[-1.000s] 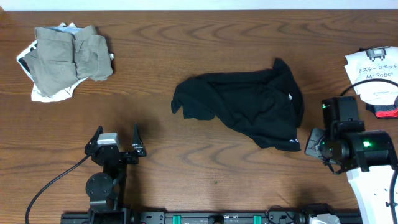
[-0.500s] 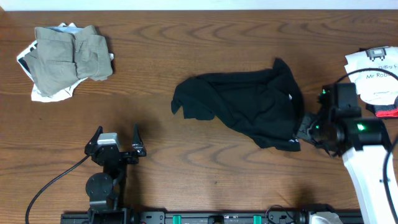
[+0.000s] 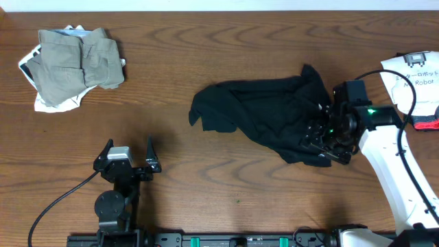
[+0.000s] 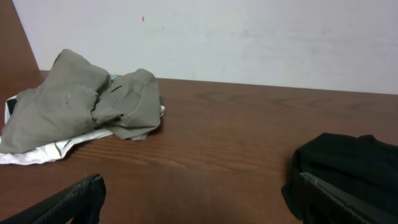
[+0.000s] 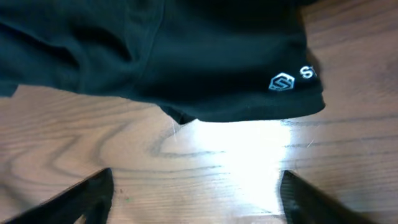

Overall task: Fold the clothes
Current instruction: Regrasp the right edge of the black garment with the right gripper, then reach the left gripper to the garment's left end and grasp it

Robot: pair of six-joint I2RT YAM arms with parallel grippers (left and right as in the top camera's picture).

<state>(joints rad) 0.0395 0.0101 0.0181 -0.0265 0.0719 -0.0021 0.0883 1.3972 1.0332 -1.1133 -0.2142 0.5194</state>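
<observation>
The clothes lie in three places. A crumpled black shirt sits at the table's middle right, its hem with a small white logo filling the top of the right wrist view. My right gripper hangs over the shirt's lower right edge, open, with only bare wood between its fingers. A khaki-grey garment lies on a white printed one at the far left. My left gripper rests near the front edge, open and empty, with the khaki pile ahead and the black shirt to its right.
White printed clothing and a red item lie at the right edge, behind my right arm. A black cable trails from the left gripper. Bare wooden tabletop lies between the two arms.
My right arm has swung left and forward from the table's right side to the shirt's lower right edge, and its jaws have gone from nearly shut to wide. The left arm has not moved.
</observation>
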